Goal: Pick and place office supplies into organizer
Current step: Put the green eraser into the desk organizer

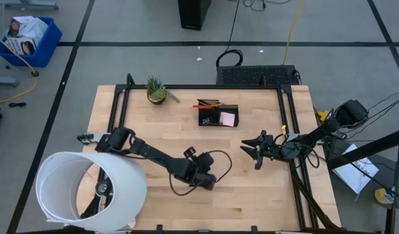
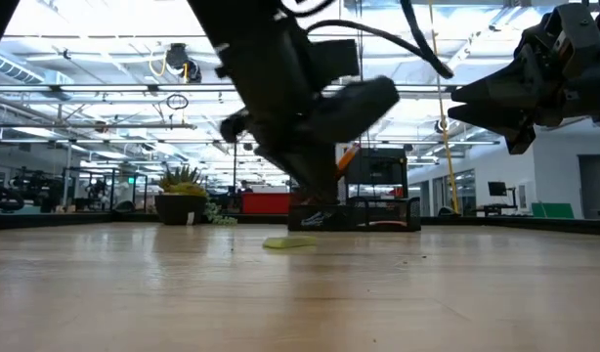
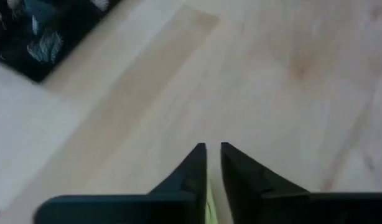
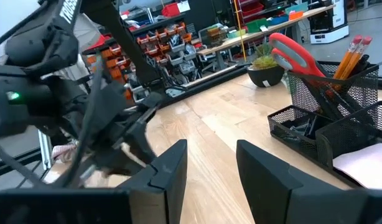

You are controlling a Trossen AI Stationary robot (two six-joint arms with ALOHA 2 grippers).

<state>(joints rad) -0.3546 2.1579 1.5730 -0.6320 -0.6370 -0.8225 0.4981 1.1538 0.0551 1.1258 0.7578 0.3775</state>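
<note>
The dark organizer (image 1: 218,116) stands at the table's far middle. It holds red-handled scissors (image 4: 293,53), orange pencils (image 4: 353,53) and a pink pad (image 1: 228,119). A flat yellow-green piece (image 2: 290,242) lies on the table. My left gripper (image 2: 315,220) hangs just above it at mid-table, its fingers (image 3: 197,163) nearly shut with a narrow slit between them. A yellow-green sliver (image 3: 209,208) shows far back in that slit. My right gripper (image 1: 250,155) waits open to the right of centre, level, pointing toward the left arm. My left gripper has a yellow-green sliver (image 3: 209,205) showing in the slit between its fingers. I cannot tell whether the fingers touch it or whether it lies on the table beneath them. In the low view the piece rests flat on the wood under the gripper.
A small potted plant (image 1: 157,91) stands at the far left. A large white cylinder (image 1: 89,185) covers the near left corner. The left arm's cable (image 1: 219,166) loops beside its wrist. Bare wood lies between the left gripper and the organizer.
</note>
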